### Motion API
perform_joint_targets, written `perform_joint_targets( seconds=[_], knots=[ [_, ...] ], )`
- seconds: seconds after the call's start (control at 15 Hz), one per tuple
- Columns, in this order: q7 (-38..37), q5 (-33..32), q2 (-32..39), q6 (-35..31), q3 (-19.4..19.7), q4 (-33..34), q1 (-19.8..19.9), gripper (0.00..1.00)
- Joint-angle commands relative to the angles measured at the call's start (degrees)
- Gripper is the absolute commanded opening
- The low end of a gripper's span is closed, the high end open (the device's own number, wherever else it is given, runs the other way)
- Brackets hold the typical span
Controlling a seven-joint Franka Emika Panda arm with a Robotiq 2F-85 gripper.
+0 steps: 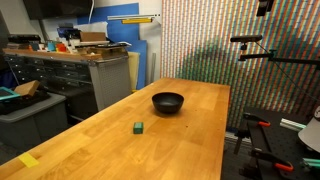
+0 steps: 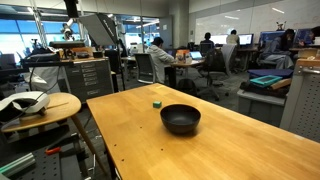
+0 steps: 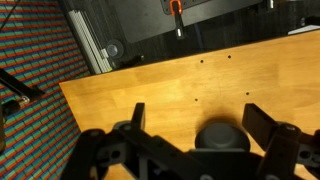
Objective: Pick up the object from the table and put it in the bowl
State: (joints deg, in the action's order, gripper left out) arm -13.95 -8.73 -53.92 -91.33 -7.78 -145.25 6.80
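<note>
The tiny dark green block (image 1: 137, 127) sits on the light wooden table (image 1: 200, 140), a little in front of the black glossy bowl (image 1: 168, 102). Both also show in an exterior view: the block (image 2: 157, 102) beyond the bowl (image 2: 181, 119) on the table (image 2: 245, 140). In the wrist view my gripper (image 3: 200, 120) is open and empty above the table (image 3: 150, 80). The bowl (image 3: 218, 138) shows between its fingers, partly hidden by the gripper body. The block is out of the wrist view. The arm is seen at the top edge of an exterior view.
A flat yellow piece (image 1: 28, 160) lies near the table's corner. A grey workbench with drawers (image 1: 70, 75) stands beyond the table. A round side table (image 2: 40, 108) stands off the table's edge. A patterned wall (image 1: 230, 40) rises behind the far end.
</note>
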Motion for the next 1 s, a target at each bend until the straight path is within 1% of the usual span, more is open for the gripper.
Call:
perform_joint_targets(
  seconds=[0.0,0.07,0.13,0.4,0.6,0.93],
  knots=[
    [-0.66,-0.74,0.74,-0.16,0.61,0.34,-1.08,1.0],
    [0.01,-1.24,2.14,-2.08,1.44,-0.11,-0.84,1.0],
    [0.28,-1.15,2.98,-2.62,1.58,0.07,-0.97,1.0],
    [0.4,-1.96,8.26,-6.83,1.72,1.0,-0.62,1.0],
    [0.63,-3.28,12.92,-11.34,1.58,1.68,-0.67,1.0],
    [3.81,-6.1,21.44,-17.08,1.64,4.16,-1.88,1.0]
  ],
)
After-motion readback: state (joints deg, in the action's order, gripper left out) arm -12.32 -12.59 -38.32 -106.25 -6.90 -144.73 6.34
